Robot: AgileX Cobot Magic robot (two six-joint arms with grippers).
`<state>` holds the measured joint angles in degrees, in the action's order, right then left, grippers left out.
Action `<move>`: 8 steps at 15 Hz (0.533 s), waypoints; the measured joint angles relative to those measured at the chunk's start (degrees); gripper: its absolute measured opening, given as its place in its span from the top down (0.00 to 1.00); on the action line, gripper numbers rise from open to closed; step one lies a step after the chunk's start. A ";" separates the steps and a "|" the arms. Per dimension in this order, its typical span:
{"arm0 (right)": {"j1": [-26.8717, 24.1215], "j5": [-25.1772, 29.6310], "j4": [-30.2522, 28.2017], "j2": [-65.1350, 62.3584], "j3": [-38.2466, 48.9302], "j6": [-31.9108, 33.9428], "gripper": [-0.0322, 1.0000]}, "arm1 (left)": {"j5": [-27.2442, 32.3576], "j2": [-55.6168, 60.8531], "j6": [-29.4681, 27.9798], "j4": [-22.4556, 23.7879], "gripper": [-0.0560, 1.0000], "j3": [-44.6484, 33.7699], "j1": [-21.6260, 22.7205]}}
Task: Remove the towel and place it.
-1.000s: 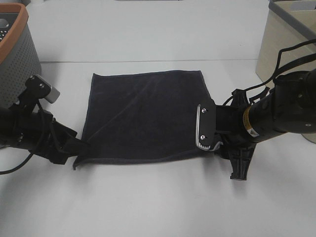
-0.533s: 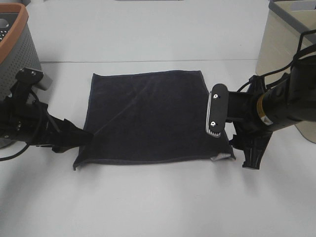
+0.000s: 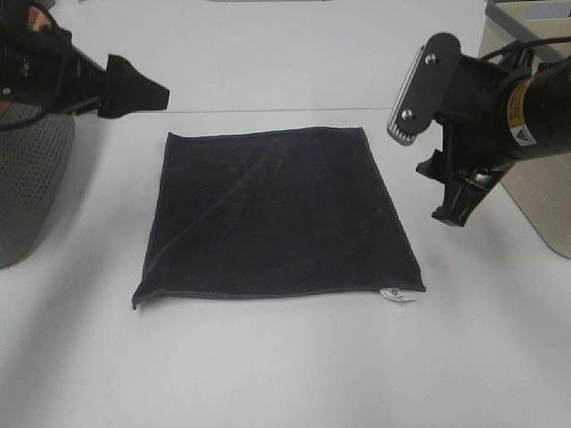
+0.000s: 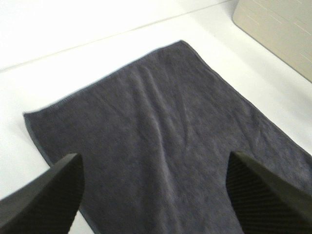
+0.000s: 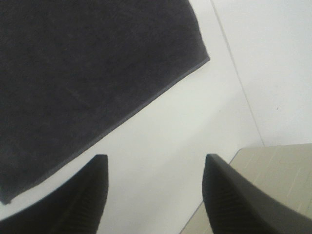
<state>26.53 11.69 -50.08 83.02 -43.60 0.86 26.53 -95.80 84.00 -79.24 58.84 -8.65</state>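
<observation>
Exterior high: towel (image 3: 277, 214) flat on white table (image 3: 285, 366); left gripper (image 4: 156, 195) and right gripper (image 5: 153, 195) spread, empty.

Tag (image 3: 396, 295) print too small to read; towel (image 4: 170, 146) cut by left wrist frame edge

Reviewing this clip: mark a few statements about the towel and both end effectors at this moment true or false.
1. The towel lies flat on the table. True.
2. The left end effector grips a towel corner. False: it is open, clear of the cloth.
3. The white tag shows at the towel's corner. True.
4. The right end effector is shut on the towel. False: open and empty.
5. The towel hangs in the air. False: it rests on the table.
</observation>
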 joint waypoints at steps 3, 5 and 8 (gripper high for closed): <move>-0.06 0.29 0.17 0.00 -6.13 4.70 0.41 | -7.33 0.00 -17.02 18.91 0.24 10.20 0.00; -0.06 1.95 0.23 0.00 -9.97 7.96 0.41 | -11.69 0.00 -27.73 30.02 0.24 14.27 0.00; -0.06 9.05 0.29 0.00 -17.76 16.90 0.41 | -14.21 0.00 -50.65 52.60 0.24 19.94 0.29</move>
<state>26.47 20.74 -49.79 83.02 -61.36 17.76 12.32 -95.80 33.35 -26.64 78.78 -8.37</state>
